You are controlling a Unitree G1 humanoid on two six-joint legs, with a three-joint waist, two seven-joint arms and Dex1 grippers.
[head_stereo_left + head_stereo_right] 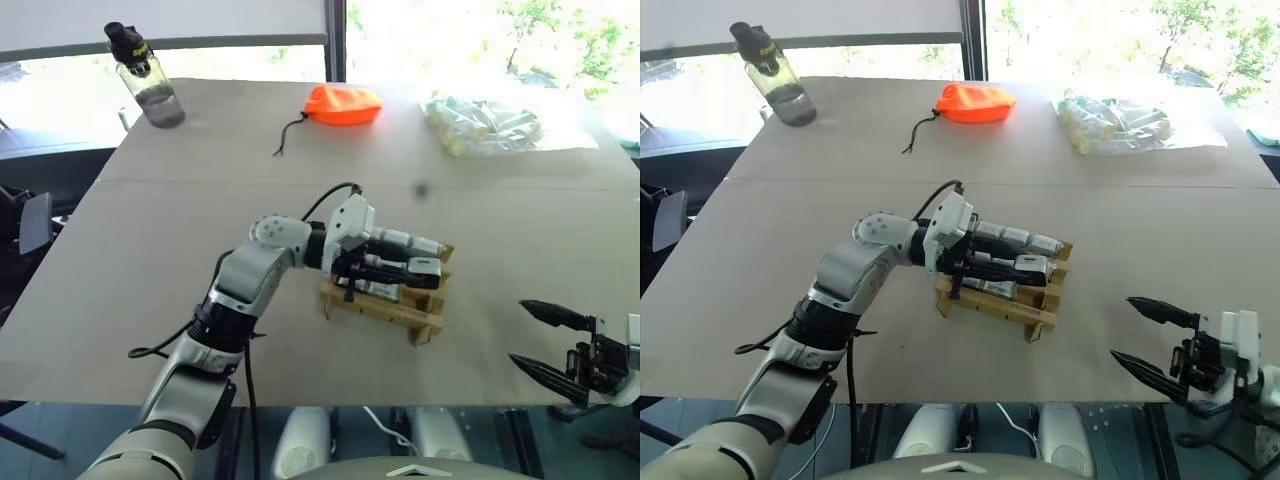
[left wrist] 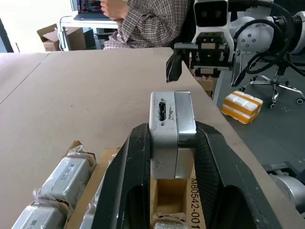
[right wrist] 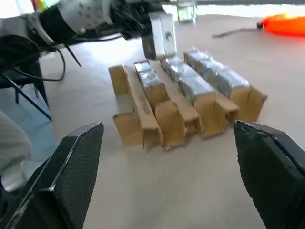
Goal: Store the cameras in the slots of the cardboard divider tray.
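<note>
Surface: broad tan table (image 1: pixel 150 250) under bright windows, with a seam running across it.
Far edge: a water bottle (image 1: pixel 148 78) at 11 o'clock, an orange pouch (image 1: pixel 343 104) at 12, a clear bag of packets (image 1: pixel 482 124) at 1.
Tray: the cardboard divider tray (image 1: pixel 380 310) lies at table centre, strip ends sticking out; its long strips run from 10 toward 4 in the head views.
Stored cameras: wrapped silver cameras (image 3: pixel 190 88) lie in rows along the tray's far slots; the near row looks partly empty in the right wrist view.
Left arm: bent at the elbow, forearm crossing from 7 toward the tray, wrist turned so the left gripper (image 2: pixel 172 143) points roughly level toward 3.
Left gripper state: fingers pressed onto a held camera (image 2: pixel 171 133).
Held camera: upright between the fingers, long axis vertical, poised just above the tray's near slots; a small port faces the left wrist lens.
Right arm: low at 4 o'clock by the table edge, well apart from the tray.
Right gripper state: right gripper (image 1: pixel 545 340) spread wide, nothing between its fingers.
Left wrist extra: a seated person in a checked shirt (image 2: pixel 143 21) beyond the table, plus a striped yellow block on the floor.
</note>
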